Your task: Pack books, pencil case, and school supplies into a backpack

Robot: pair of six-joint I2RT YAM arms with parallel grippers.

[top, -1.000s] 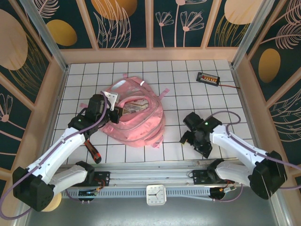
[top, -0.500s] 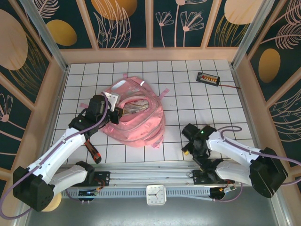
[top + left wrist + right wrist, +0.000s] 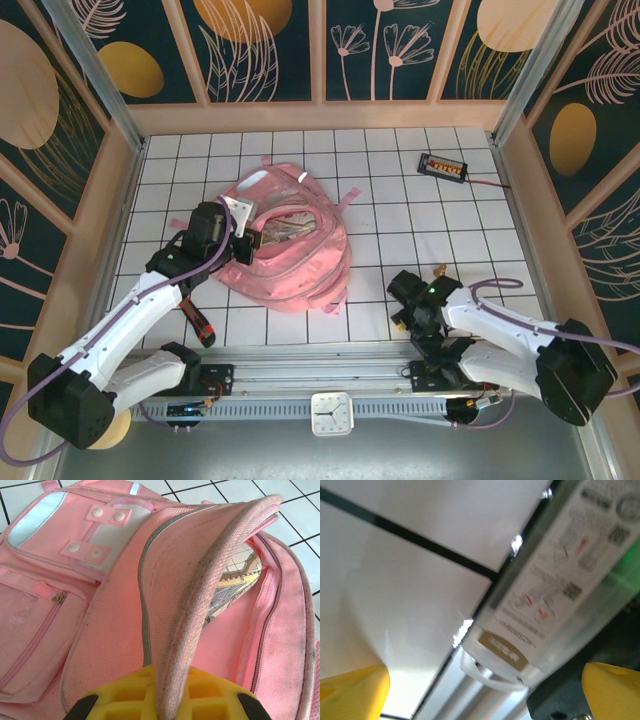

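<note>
No wording legible. White sticker [image 3: 555, 575] on clear plastic case: pictograms, QR-like square, print blurred. Tan label [image 3: 502, 647] below: lettering blurred. White square clock [image 3: 331, 413]: numerals too small. Patterned sheet [image 3: 237, 572] in light-pink fabric backpack [image 3: 125, 630]: no words discernible.

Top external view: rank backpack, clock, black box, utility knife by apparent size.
1. backpack, by far the largest
2. clock
3. black box and utility knife: they look about alike. The knife is longer but thinner, so they are not ranked.

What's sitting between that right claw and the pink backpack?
Only bare tiled table. In the top view, nothing lies on the stretch between the right gripper and the backpack.
</note>
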